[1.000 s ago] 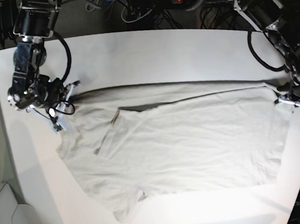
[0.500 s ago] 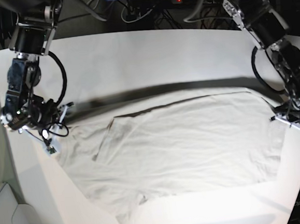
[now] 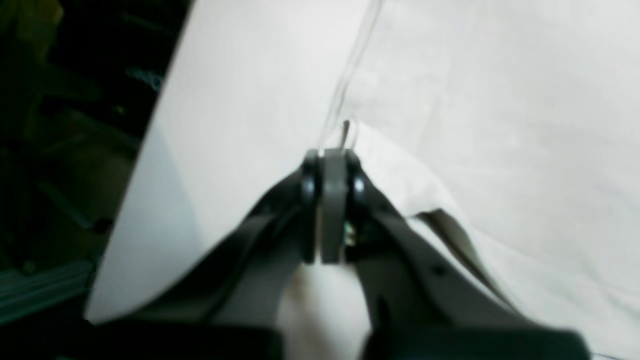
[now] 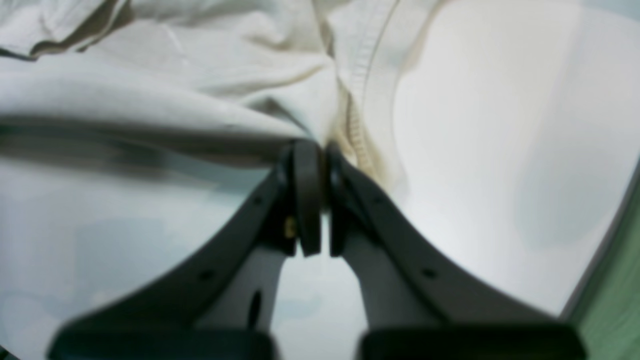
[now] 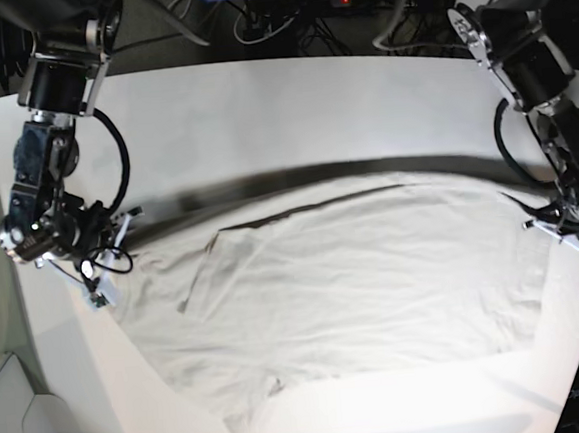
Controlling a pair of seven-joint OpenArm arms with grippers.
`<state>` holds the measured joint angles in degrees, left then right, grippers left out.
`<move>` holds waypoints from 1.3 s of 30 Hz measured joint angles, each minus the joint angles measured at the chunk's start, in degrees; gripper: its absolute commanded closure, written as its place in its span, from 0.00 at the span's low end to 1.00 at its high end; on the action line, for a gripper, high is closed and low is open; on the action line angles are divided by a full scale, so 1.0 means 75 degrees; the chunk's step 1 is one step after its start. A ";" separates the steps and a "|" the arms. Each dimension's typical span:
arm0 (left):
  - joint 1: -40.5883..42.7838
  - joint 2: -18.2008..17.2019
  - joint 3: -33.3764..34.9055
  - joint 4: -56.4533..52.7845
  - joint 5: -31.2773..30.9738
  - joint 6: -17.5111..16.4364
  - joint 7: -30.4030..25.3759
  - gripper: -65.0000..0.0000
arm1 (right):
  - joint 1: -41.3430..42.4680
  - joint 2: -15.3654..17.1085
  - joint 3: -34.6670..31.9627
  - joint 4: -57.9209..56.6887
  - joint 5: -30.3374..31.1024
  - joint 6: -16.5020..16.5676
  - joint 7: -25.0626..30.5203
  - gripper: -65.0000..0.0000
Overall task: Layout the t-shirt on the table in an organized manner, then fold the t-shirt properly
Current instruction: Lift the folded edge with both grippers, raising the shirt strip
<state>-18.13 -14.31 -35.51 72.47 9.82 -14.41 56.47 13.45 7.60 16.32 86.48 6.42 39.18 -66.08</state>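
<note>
The t-shirt (image 5: 346,292) lies spread across the middle of the white desk (image 5: 292,116), its long axis running left to right, with one sleeve trailing toward the near edge. Over the last second both arms have drawn the far edge of the cloth toward the near side and outward: the right gripper (image 5: 102,259), on the scene's left, has dropped lower and further left, and the left gripper (image 5: 568,227), on the scene's right, has slid nearer too, so the dark raised band of fabric along the far edge now bows in an arch and the folded-over flap near the collar looks narrower. That suggests the layout step is nearly finished, with folding not yet begun; wrinkles and the turned-over flap on the left part remain. In the right wrist view the jaws are pressed together, pinching a bunched, ribbed hem of the shirt (image 4: 210,75) at the gripper's tip (image 4: 314,150). In the left wrist view the jaws are likewise pressed together at the tip (image 3: 332,160), clamping a thin edge of the shirt (image 3: 500,125) just beside the desk's edge (image 3: 210,150). No containers are visible anywhere in these views, so nothing is stowed in one.
</note>
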 measured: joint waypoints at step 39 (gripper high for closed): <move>0.1996 0.0297 -0.0854 0.0277 -0.0169 -0.0052 -0.1740 0.42 | -0.0067 -0.0026 0.0000 -0.0003 -0.0003 0.0000 -0.0041 1.00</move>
<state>-3.16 -12.08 -41.91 74.54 8.56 -14.81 43.42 12.95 7.40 16.32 86.46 6.39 39.18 -66.39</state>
